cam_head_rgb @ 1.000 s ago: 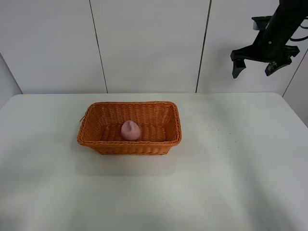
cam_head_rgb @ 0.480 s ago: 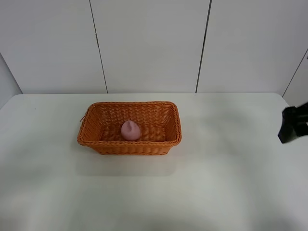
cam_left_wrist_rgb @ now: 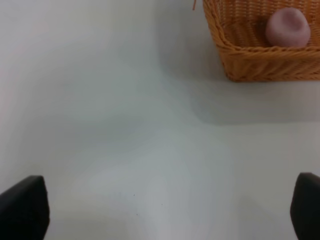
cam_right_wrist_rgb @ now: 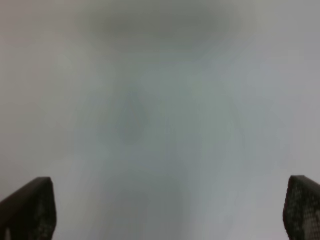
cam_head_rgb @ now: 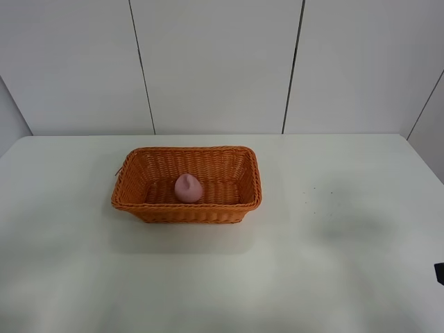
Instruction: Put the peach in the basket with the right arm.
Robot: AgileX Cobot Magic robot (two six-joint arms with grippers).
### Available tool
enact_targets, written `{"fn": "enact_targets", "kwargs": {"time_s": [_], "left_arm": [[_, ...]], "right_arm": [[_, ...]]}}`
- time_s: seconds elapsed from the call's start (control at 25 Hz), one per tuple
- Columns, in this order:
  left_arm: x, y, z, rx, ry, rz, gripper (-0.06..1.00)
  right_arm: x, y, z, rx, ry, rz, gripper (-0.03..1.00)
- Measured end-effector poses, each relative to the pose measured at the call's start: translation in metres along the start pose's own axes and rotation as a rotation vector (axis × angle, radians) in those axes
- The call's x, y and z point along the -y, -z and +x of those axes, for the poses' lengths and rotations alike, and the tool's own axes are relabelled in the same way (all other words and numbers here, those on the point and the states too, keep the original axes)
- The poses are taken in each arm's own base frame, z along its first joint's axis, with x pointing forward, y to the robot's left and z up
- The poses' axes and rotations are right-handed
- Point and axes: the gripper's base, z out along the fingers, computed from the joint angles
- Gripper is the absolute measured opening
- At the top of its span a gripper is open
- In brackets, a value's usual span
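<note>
The pale pink peach [cam_head_rgb: 188, 188] lies inside the orange-brown wicker basket [cam_head_rgb: 139, 205] at mid-table, and nothing holds it. The left wrist view also shows the peach [cam_left_wrist_rgb: 287, 28] in the basket [cam_left_wrist_rgb: 250, 62]. My left gripper [cam_left_wrist_rgb: 160, 212] is open, its dark fingertips [cam_left_wrist_rgb: 24, 207] spread wide over bare table, well away from the basket. My right gripper [cam_right_wrist_rgb: 165, 210] is open too, its fingertips [cam_right_wrist_rgb: 30, 207] far apart above blurred white table. Of the right arm, only a dark sliver [cam_head_rgb: 440, 273] shows at the right edge of the high view.
The white table [cam_head_rgb: 333, 263] runs from the panelled back wall to the front. A soft shadow [cam_head_rgb: 350, 225] lies on the table's right side.
The right arm has dropped from high at the back right down along the right edge, nearly leaving the high view. Basket and peach have not moved.
</note>
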Motion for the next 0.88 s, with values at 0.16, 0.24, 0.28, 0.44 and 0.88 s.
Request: {"fn": "enact_targets", "kwargs": {"time_s": [0.16, 0.24, 0.28, 0.44, 0.88], "left_arm": [[0.0, 0.0, 0.0, 0.0, 0.0, 0.0, 0.99], [0.0, 0.0, 0.0, 0.0, 0.0, 0.0, 0.99], [0.0, 0.0, 0.0, 0.0, 0.0, 0.0, 0.99], [0.0, 0.0, 0.0, 0.0, 0.0, 0.0, 0.99], [0.0, 0.0, 0.0, 0.0, 0.0, 0.0, 0.99]], "right_arm": [[0.0, 0.023, 0.015, 0.177, -0.001, 0.002, 0.7], [0.0, 0.032, 0.022, 0.256, -0.002, 0.003, 0.7], [0.0, 0.036, 0.026, 0.287, -0.002, 0.003, 0.7], [0.0, 0.047, 0.039, 0.402, -0.004, 0.005, 0.7], [-0.001, 0.049, 0.041, 0.412, -0.006, -0.003, 0.7]]}}
